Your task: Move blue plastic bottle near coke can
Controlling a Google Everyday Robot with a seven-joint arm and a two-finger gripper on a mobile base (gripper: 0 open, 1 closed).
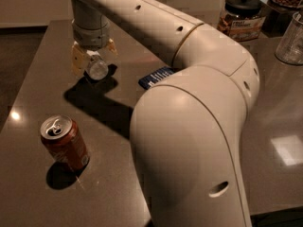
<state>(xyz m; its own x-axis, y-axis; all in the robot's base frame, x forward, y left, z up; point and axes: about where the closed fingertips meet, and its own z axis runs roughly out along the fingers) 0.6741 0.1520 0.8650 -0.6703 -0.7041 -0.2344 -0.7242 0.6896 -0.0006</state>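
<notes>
The coke can point(64, 144) is a red-orange can with a silver top. It stands upright on the dark table point(42, 70) at the front left. My gripper point(93, 59) hangs from the arm at the far left of the table, behind the can. Its yellowish fingers point(77, 60) are closing around the blue plastic bottle point(96, 68), whose pale rounded end shows between them. The bottle is on the table and casts a shadow. It is well apart from the can.
A flat dark blue snack packet point(155, 77) lies right of the gripper, partly hidden by my arm point(199, 126). A glass jar with a black lid point(241, 16) and a clear cup point(290, 39) stand at the back right. The table's left edge runs close to the can.
</notes>
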